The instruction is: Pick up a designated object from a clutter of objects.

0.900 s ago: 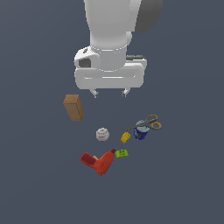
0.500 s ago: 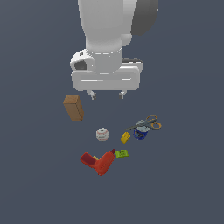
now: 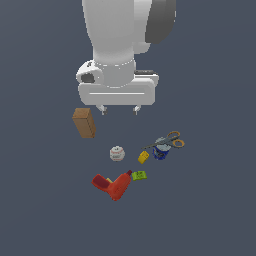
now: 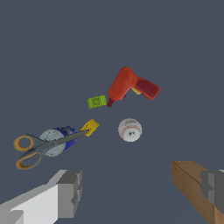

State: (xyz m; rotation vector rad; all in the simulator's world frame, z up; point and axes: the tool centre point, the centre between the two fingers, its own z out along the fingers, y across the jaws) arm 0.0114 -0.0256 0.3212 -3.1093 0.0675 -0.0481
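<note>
The scissors (image 3: 170, 140) (image 4: 37, 148), with two orange ring handles and thin grey blades, lie across the top of the blue can (image 3: 160, 150) (image 4: 59, 141) at the exterior view's right. My gripper (image 3: 119, 109) (image 4: 142, 194) hangs open high above the clutter, well apart from the scissors, with nothing between its fingers (image 4: 70, 192). The rest of the clutter spreads below it: a white baseball (image 3: 117, 153) (image 4: 130, 130), a small yellow block (image 3: 143, 157) (image 4: 91, 127), a red power drill (image 3: 114, 184) (image 4: 129, 86) and a green-yellow piece (image 3: 139, 175) (image 4: 97, 102).
A brown box (image 3: 84, 122) (image 4: 192, 183) stands at the exterior view's left, just below and beside one gripper finger. The yellow block touches the scissors' blade tips in the wrist view. All items rest on a plain dark grey floor (image 3: 210, 210).
The gripper and arm have shifted slightly toward the exterior view's left. The objects have not moved.
</note>
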